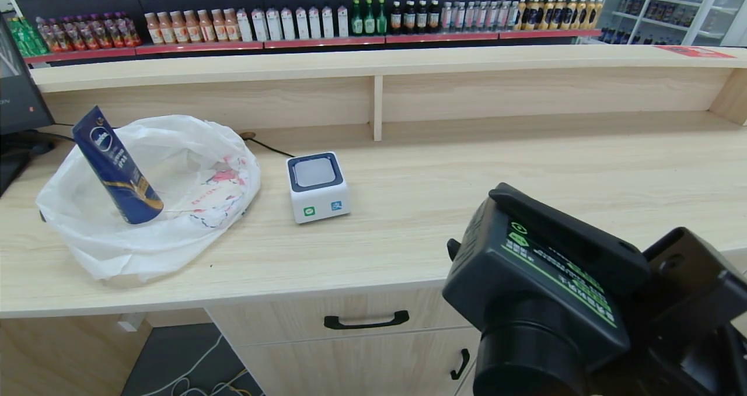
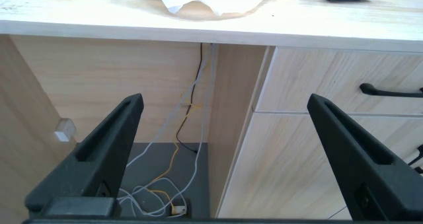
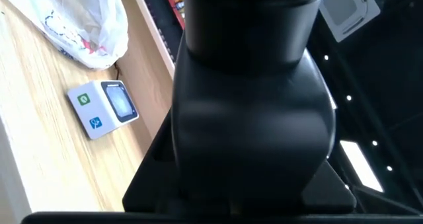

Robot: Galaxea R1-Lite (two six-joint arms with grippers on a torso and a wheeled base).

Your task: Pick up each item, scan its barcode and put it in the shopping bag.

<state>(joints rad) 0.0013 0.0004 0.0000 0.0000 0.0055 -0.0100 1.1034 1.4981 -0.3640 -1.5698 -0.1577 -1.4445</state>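
Head view puts the bag (image 1: 192,145) at 9 o'clock from the scanner (image 1: 317,186) on the desk (image 1: 525,180), with a blue tube (image 1: 117,168) standing tilted inside it, its top leaning toward 11 o'clock. Judged from that, one item is already bagged. Whether it was scanned cannot be read from how it lies, and the pictures do not settle whether more items are to come after the black bottle in the right pincer. The right arm (image 1: 554,291) sits low at 5 o'clock from the scanner, well apart from it and from the bag.

Left wrist view adds what the head view lacks: the left pincer (image 2: 225,105) is spread wide and holds nothing, hanging below the desk edge and facing the cabinet front. The bag's rim and a corner of the scanner peek over the edge above it. This view also looks into the gap under the desk, where cables (image 2: 172,178) trail down, and catches a drawer handle (image 2: 393,90) at the side.

Right wrist view shows the scanner's screen and the bag from the far side, but the black bottle held in the right pincer blocks the near field. Neither wrist view shows the tube clearly.
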